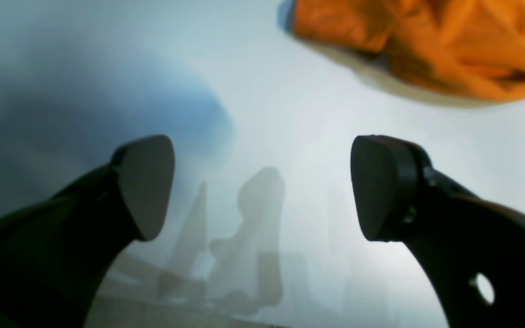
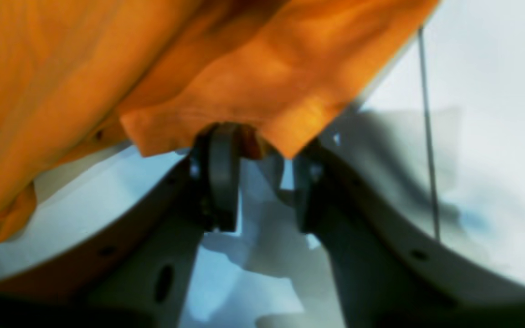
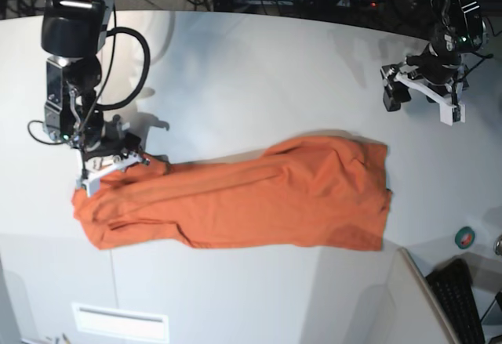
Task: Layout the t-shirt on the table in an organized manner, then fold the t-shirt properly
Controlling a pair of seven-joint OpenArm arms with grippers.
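One orange t-shirt [image 3: 235, 203] lies stretched long across the white worktop [image 3: 251, 70], rumpled and creased, not yet folded. One end of it is bunched at the right gripper [image 2: 258, 155], the other end spreads wider toward the side of the left gripper [image 1: 262, 182].

In the right wrist view, the right gripper's jaws stand narrowly apart with a fold of the shirt's edge drooping between their tips; the cloth sits in the gap and touches the pads, though whether the jaws are already pressing on it cannot be told. More of the shirt hangs in loose folds above and to the left of these jaws, and a thin dark seam line [image 2: 426, 136] runs down the worktop to their right.

The left gripper hovers over bare worktop with its jaws spread wide and nothing between them. The shirt's near corner lies ahead of these jaws and off to their right, well apart from them.
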